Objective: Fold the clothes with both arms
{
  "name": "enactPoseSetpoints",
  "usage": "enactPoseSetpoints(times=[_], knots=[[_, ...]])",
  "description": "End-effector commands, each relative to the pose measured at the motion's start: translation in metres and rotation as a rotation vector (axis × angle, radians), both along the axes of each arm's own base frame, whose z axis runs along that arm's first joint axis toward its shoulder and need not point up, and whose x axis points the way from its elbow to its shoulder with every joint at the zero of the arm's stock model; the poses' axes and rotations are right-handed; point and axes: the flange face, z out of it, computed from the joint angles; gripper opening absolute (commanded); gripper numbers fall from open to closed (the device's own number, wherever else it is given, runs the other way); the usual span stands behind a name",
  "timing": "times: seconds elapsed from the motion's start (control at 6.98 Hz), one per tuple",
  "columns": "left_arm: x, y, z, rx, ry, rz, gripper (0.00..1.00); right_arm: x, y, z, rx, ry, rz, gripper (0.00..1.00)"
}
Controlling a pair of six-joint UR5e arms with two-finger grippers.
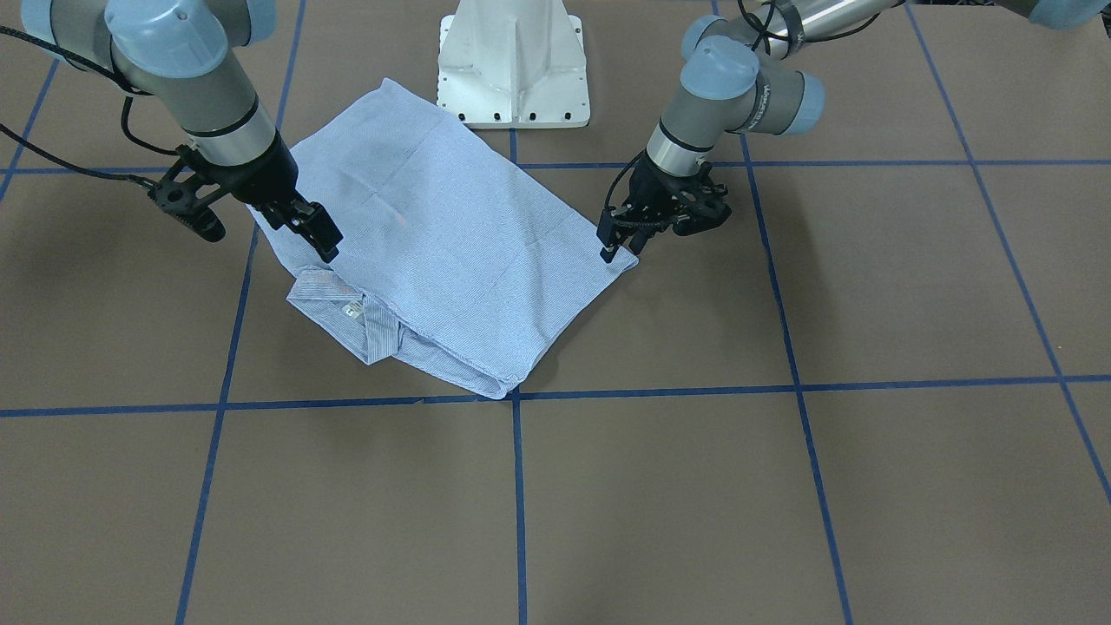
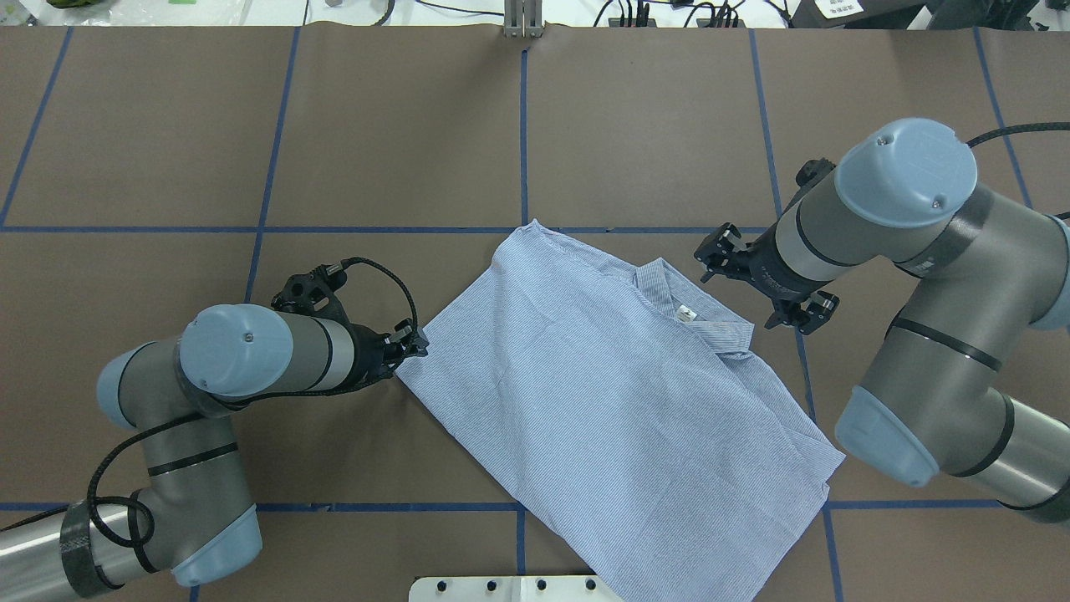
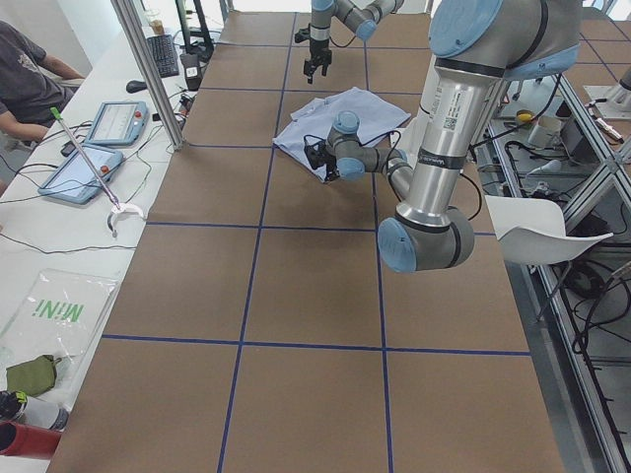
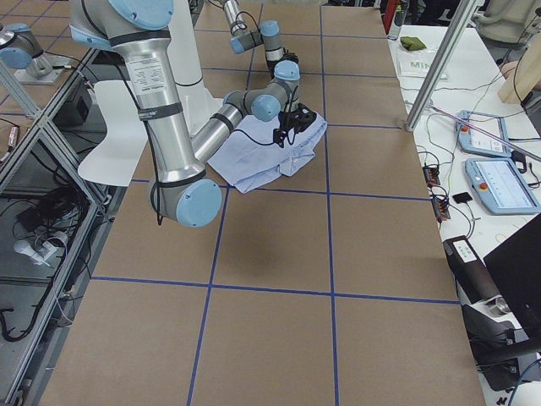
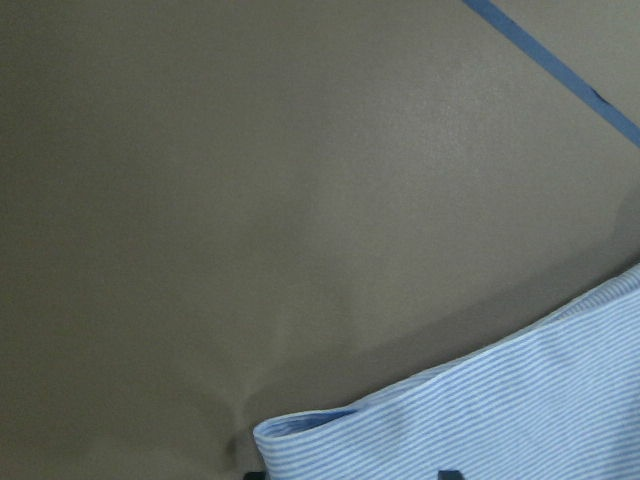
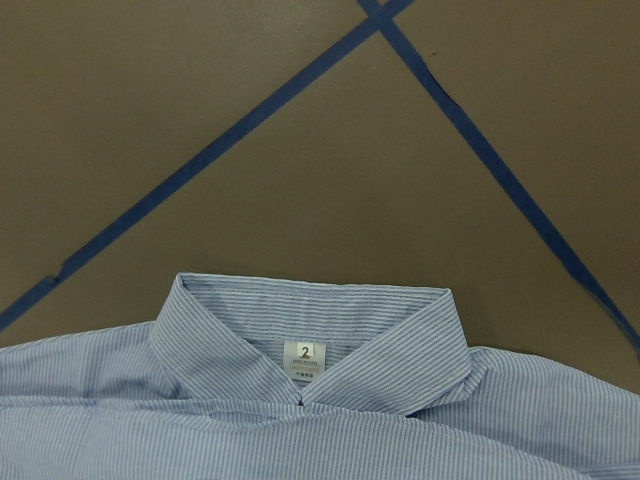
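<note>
The light blue striped shirt (image 1: 451, 252) lies folded into a rough rectangle on the brown table, collar (image 6: 300, 320) and white neck label (image 6: 305, 362) facing up. My left gripper (image 1: 612, 247) is low at the shirt's side corner (image 2: 410, 372). In the left wrist view that corner (image 5: 300, 435) lies between two dark fingertips that stand apart, so the gripper is open. My right gripper (image 1: 317, 236) hovers open well above the cloth beside the collar (image 1: 347, 308), holding nothing.
The white pedestal base (image 1: 514, 65) stands beside the shirt's far corner. Blue tape lines (image 1: 518, 486) grid the table. Along one long edge are an aluminium post (image 3: 148, 69), tablets (image 3: 94, 148) and a seated person (image 3: 30, 79). A white curved shell of the robot's stand sits on the robot's side.
</note>
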Motion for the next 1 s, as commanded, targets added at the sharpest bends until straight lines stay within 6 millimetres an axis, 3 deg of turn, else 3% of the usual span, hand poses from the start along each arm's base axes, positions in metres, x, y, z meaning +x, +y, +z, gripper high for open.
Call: enactPoseSetpoints(times=[0.0, 0.14, 0.29, 0.43, 0.72, 0.86], knots=[[0.005, -0.003, 0.007, -0.003, -0.017, -0.004, 0.58, -0.003, -0.001, 0.004, -0.006, 0.007, -0.002, 1.00], [0.005, -0.003, 0.007, -0.004, -0.017, -0.006, 0.38, -0.003, -0.001, 0.004, -0.008, 0.007, 0.000, 1.00], [0.004, -0.003, 0.011, -0.005, -0.023, -0.007, 0.12, -0.003, -0.001, 0.004, -0.009, 0.007, 0.001, 1.00], [0.004, -0.003, 0.010, -0.003, -0.022, -0.005, 0.00, -0.004, -0.002, 0.005, -0.010, 0.009, 0.000, 1.00], [-0.004, -0.015, 0.008, 0.005, -0.021, -0.028, 0.00, -0.004, -0.002, 0.005, -0.009, 0.008, 0.000, 1.00], [-0.017, -0.040, 0.007, 0.050, -0.039, -0.078, 0.00, -0.004, -0.002, 0.006, -0.010, 0.009, 0.000, 1.00]])
